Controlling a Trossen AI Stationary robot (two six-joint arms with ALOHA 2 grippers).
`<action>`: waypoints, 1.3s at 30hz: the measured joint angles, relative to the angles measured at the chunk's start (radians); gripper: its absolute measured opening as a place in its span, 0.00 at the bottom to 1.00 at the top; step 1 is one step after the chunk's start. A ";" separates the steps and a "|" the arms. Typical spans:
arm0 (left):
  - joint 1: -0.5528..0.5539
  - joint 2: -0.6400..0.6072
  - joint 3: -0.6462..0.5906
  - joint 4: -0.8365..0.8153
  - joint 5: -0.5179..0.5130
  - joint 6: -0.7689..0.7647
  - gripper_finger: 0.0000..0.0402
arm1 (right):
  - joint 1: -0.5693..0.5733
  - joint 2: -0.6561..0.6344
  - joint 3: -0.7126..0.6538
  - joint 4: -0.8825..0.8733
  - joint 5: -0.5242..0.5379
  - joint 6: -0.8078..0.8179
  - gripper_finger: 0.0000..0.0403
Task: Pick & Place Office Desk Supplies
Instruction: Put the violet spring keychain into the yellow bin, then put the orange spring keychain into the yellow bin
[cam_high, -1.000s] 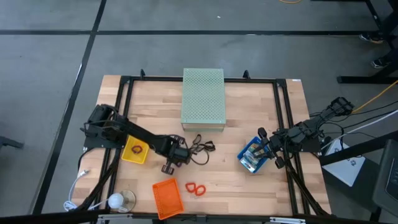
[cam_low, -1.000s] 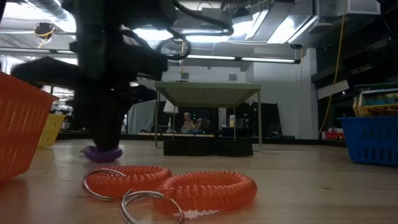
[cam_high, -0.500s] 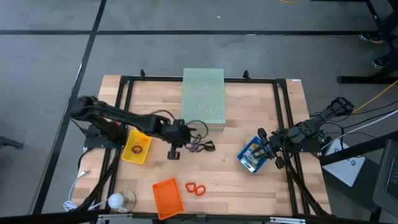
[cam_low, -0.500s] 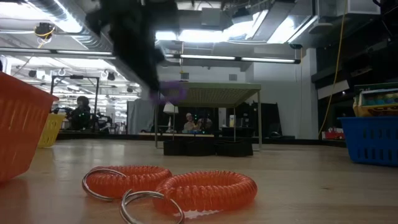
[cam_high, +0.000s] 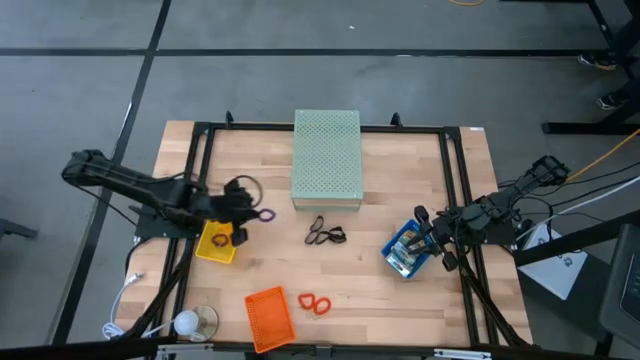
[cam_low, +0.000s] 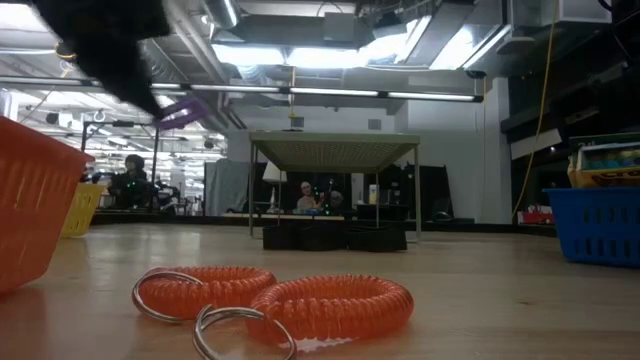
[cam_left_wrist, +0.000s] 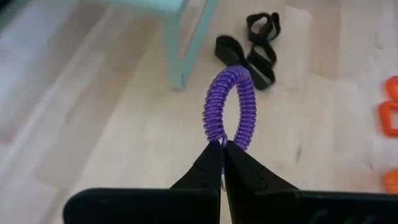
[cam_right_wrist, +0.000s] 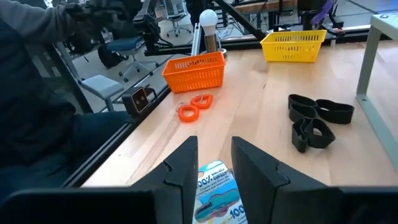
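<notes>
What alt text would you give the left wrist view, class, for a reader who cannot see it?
The left gripper, shut, pinches a purple coiled ring above the wooden table. Beyond it lie black loop-shaped pieces beside a pale green box leg, with orange rings at the edge.

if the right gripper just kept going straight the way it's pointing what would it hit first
Most likely the printed packets in the blue tray, lying right under the partly open right gripper. If it passed above them, the way looks free until the orange rings; depth is hard to judge.

Robotics lab, framed workbench (cam_high: 470, 170), ceiling ducts (cam_low: 330, 25)
</notes>
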 joint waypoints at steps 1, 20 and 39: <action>-0.021 -0.039 -0.029 0.000 0.000 -0.032 0.01 | 0.000 0.000 0.000 0.000 0.000 -0.007 0.24; -0.283 -0.296 -0.108 -0.480 0.086 -0.508 0.01 | 0.000 0.000 0.000 0.000 -0.001 -0.003 0.24; -0.282 -0.283 -0.108 -0.453 0.049 -0.543 0.27 | 0.000 0.000 0.000 0.000 0.001 0.003 0.24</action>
